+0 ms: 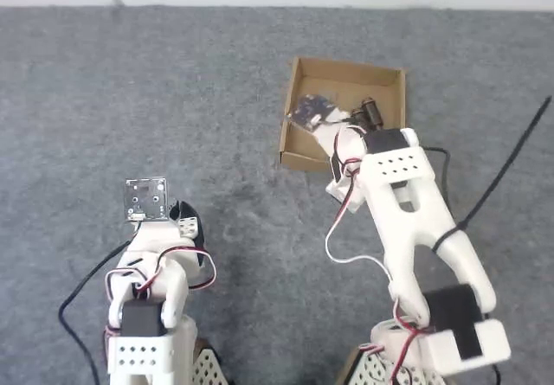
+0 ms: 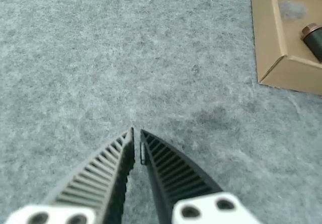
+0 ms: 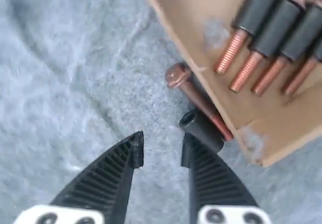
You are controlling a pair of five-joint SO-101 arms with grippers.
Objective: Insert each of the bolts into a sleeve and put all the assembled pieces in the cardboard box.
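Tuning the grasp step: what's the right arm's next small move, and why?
Probably nudge the right end effector toward the cardboard box and close on the black sleeve. Its jaws are open, and the sleeve lies on the mat off one fingertip, not between them, beside a bare bolt.

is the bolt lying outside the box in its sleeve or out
Out. In the right wrist view the bolt lies bare beside the cardboard box, and the sleeve next to it shows an empty open end.
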